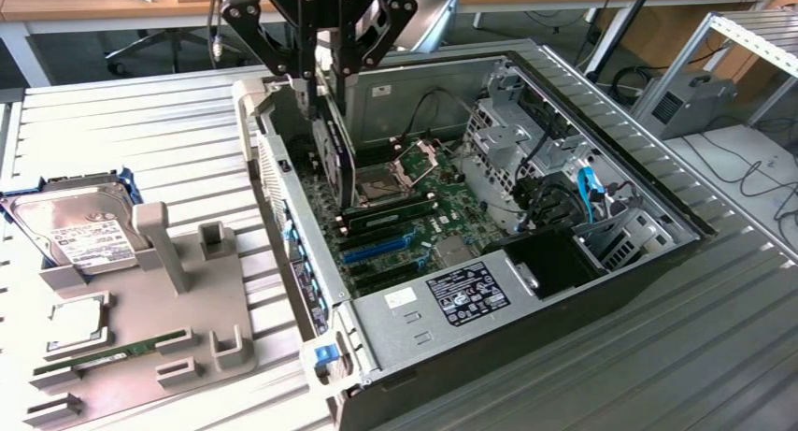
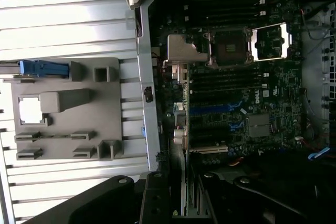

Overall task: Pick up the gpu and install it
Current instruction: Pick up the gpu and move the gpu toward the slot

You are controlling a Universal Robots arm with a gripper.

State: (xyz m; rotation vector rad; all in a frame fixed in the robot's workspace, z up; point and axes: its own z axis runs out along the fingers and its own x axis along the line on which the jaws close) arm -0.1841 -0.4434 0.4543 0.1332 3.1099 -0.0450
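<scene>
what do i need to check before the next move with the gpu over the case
1. gpu clamped in the gripper: ok, it hangs on edge.
2. Card over the open case: ok, above the motherboard.
3. Card edge lined up with the blue slot: cannot tell.
4. Card seated in a slot: not ok, it hangs above the board.
5. blue cable apart from the card: ok.

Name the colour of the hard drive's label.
White; the label shows best in the exterior view.
</scene>
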